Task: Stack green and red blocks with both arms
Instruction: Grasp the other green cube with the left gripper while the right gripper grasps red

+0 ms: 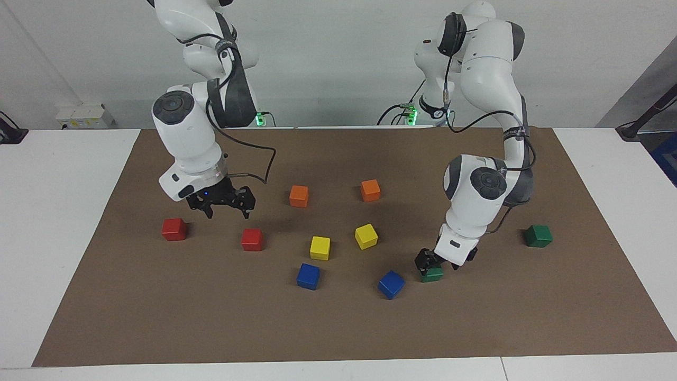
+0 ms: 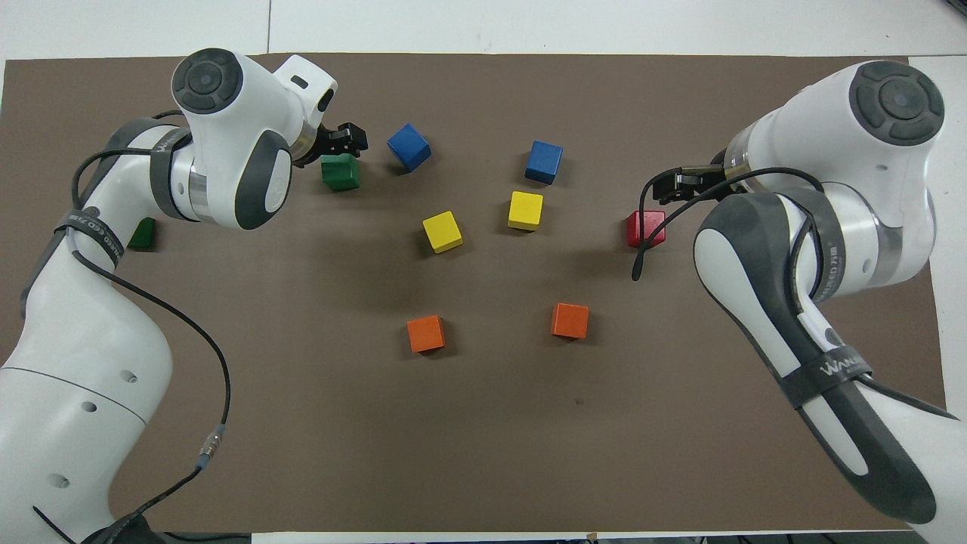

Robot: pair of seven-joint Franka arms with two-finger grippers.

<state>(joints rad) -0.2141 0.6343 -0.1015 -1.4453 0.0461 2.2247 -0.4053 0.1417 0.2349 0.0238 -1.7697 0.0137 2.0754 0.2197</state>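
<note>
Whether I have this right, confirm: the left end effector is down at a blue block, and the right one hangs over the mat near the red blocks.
Not quite. The facing view shows the left end effector down at a green block, not a blue one. The right end effector does hang over the mat near the red blocks.

Two glossy white jointed robot arms (image 1: pixel 195 137) (image 1: pixel 486 174) carry dark grey joint bands and black cables. The small grippers (image 1: pixel 225 203) (image 1: pixel 431 263) are black. The mat (image 1: pixel 338 328) is plain brown, the table (image 1: pixel 53 211) white. The small matte cubes: two dark green (image 1: pixel 538 236) (image 1: pixel 432 274), two bright red (image 1: pixel 174 229) (image 1: pixel 252 239), two orange (image 1: pixel 299 196) (image 1: pixel 370 190), two yellow (image 1: pixel 320 247) (image 1: pixel 366 236), two blue (image 1: pixel 308 275) (image 1: pixel 391 284). Green lights (image 1: pixel 258 118) glow at the top of the facing view.
</note>
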